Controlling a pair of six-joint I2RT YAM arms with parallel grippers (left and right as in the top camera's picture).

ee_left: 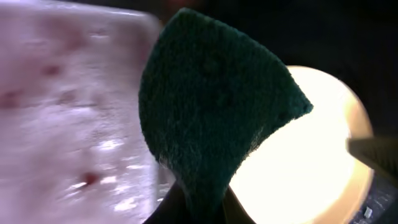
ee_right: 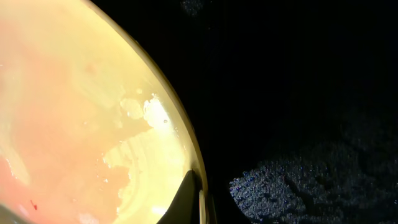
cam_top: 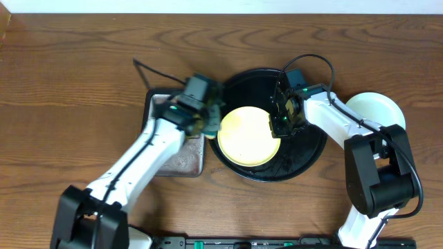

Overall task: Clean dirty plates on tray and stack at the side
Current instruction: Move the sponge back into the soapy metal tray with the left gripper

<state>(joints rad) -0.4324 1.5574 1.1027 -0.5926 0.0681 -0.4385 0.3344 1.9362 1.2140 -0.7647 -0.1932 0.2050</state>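
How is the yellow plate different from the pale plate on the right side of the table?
The yellow plate lies on the black tray; the pale plate sits on the bare table beside it. The right pincer grips the yellow plate's rim; no pincer holds the pale plate. The yellow plate shows pink smears; the pale plate looks clean from above. Both are round.
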